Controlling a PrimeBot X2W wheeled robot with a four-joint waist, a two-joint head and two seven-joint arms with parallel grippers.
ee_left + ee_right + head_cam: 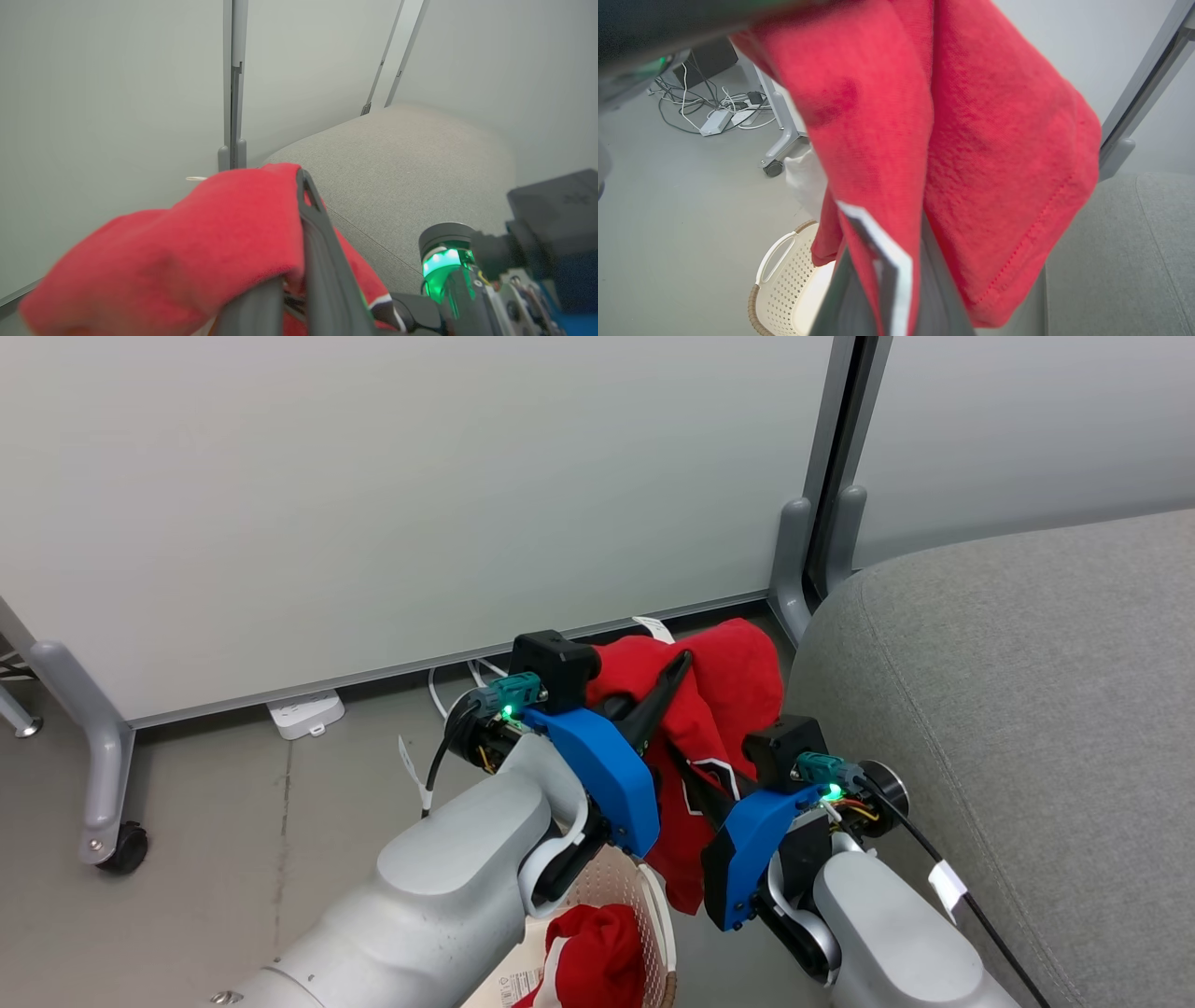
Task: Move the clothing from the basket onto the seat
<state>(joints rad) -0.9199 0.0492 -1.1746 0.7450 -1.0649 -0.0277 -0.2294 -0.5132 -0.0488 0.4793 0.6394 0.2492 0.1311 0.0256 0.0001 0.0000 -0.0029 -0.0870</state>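
The left gripper (678, 670) is clenched on a red shirt (738, 681) and holds it up in the air above the basket (624, 882). Another red piece of clothing (602, 952) lies inside the basket, down low and near. The right gripper (702, 786) is clenched on the same shirt, lower down. The grey sofa (1008, 709) is on the right, close beside the shirt.

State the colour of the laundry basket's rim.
Brown woven-look rim on the white perforated plastic basket; right wrist view shows it best.
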